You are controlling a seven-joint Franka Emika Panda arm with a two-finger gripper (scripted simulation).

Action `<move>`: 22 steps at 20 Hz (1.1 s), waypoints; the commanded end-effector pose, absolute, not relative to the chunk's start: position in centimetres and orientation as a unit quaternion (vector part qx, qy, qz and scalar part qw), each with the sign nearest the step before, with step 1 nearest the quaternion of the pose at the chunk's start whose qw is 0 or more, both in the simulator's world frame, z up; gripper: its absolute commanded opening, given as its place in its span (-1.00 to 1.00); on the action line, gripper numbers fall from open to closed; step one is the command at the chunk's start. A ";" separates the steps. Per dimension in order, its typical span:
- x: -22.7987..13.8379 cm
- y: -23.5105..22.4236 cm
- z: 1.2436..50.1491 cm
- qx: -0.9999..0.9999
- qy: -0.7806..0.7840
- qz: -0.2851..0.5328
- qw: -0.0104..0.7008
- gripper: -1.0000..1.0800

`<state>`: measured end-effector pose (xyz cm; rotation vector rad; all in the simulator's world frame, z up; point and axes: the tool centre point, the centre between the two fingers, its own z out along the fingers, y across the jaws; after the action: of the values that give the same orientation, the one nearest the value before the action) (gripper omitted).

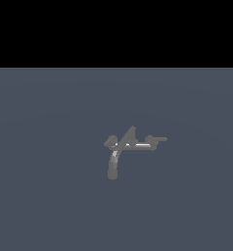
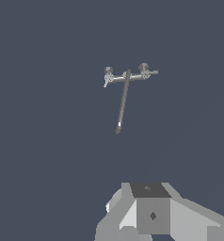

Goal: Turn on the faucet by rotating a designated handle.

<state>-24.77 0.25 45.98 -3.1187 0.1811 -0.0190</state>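
Note:
The small grey faucet stands on the flat grey-blue floor in the middle of the exterior view. Its shiny crossbar runs sideways, and the thick curved spout bends toward the camera. The handle, a thin straight rod, sticks out toward the exterior view's right. A slanted wedge-shaped lever rises at the other end. In the wrist view I see the faucet, its handle and its spout from well above. Only the gripper's white-grey body shows, far from the faucet. Its fingers are not discernible.
The grey-blue floor spreads around the faucet in every direction. A black band fills the upper part of the exterior view. The arm does not show in the exterior view.

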 end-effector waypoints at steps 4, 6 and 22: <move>-22.6 0.7 43.2 -0.994 0.110 -0.005 0.009 -1.00; -21.6 0.8 41.9 -0.991 0.134 -0.005 0.009 -1.00; -12.3 -0.3 30.5 -0.940 0.342 -0.004 0.008 -1.00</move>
<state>-13.16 -0.07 31.58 -2.9585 1.0104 -0.0103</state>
